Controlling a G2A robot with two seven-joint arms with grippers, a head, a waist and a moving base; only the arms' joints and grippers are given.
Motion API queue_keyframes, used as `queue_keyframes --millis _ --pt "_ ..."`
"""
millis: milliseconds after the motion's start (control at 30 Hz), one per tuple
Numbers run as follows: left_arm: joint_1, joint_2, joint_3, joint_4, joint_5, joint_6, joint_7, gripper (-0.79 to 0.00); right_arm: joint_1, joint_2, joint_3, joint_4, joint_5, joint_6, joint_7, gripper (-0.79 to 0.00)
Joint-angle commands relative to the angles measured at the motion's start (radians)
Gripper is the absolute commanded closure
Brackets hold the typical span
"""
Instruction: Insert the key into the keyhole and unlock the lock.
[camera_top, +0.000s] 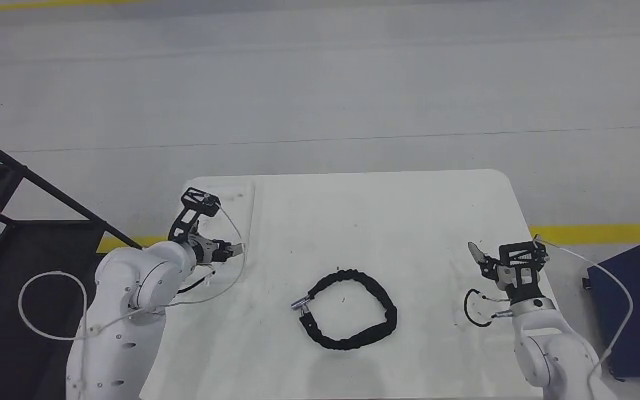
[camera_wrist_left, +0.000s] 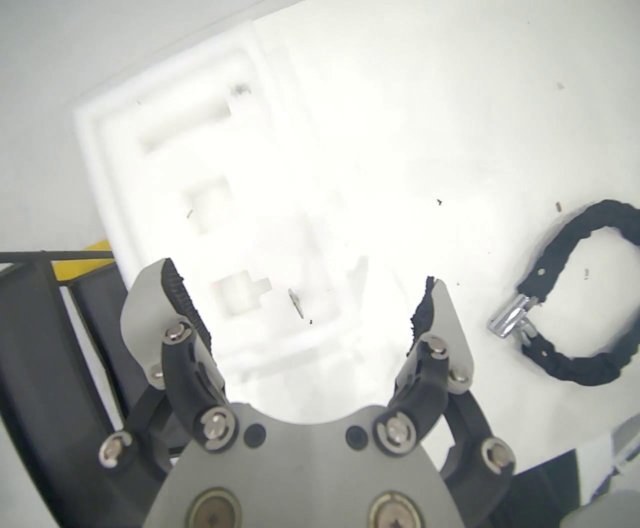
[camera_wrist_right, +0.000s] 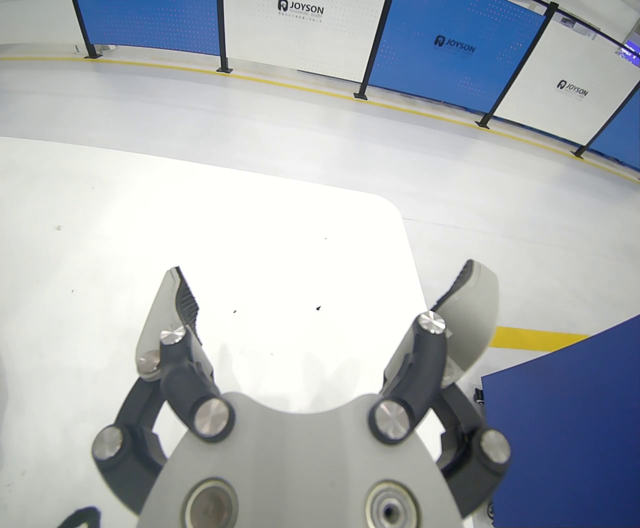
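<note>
A black fabric-covered chain lock (camera_top: 349, 310) lies curled in a loop at the middle of the white table, its silver lock head (camera_top: 300, 302) at the loop's left end. The left wrist view shows the same lock (camera_wrist_left: 580, 295) and silver head (camera_wrist_left: 511, 316) off to one side. A small silver key (camera_wrist_left: 296, 303) lies in a white foam tray (camera_wrist_left: 165, 120) at the table's left. My left gripper (camera_wrist_left: 300, 290) hangs open just above the key. My right gripper (camera_wrist_right: 325, 285) is open and empty over the table's right edge, far from the lock.
The foam tray (camera_top: 215, 195) has several empty cut-out pockets. A black frame (camera_top: 40, 200) stands off the table's left side. A dark blue panel (camera_wrist_right: 565, 415) stands beside the table's right edge. Loose cables trail from both arms.
</note>
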Motion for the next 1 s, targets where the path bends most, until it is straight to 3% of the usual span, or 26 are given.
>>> queue_keyframes --millis 0,367,433,500,600,967 --pt "0.001 0.0 -0.001 0.0 -0.002 -0.001 -0.002 -0.785 0.0 0.0 0.0 0.0 0.0 0.0 0.0 -0.785" --pt "0.003 0.0 -0.001 0.003 0.001 0.002 -0.001 -0.785 0.0 0.0 0.0 0.0 0.0 0.0 0.0 -0.785" --pt "-0.002 -0.001 0.006 0.016 0.008 0.068 -0.074 -0.785 0.0 0.0 0.0 0.0 0.0 0.0 0.0 -0.785" --pt "-0.057 -0.004 0.025 0.025 0.004 0.171 -0.22 -0.785 0.0 0.0 0.0 0.0 0.0 0.0 0.0 -0.785" --pt "-0.125 -0.007 0.061 0.058 0.006 0.251 -0.344 -0.785 0.0 0.0 0.0 0.0 0.0 0.0 0.0 -0.785" --pt "-0.286 0.023 0.219 0.306 -0.085 0.475 -0.344 -0.785 0.0 0.0 0.0 0.0 0.0 0.0 0.0 -0.785"
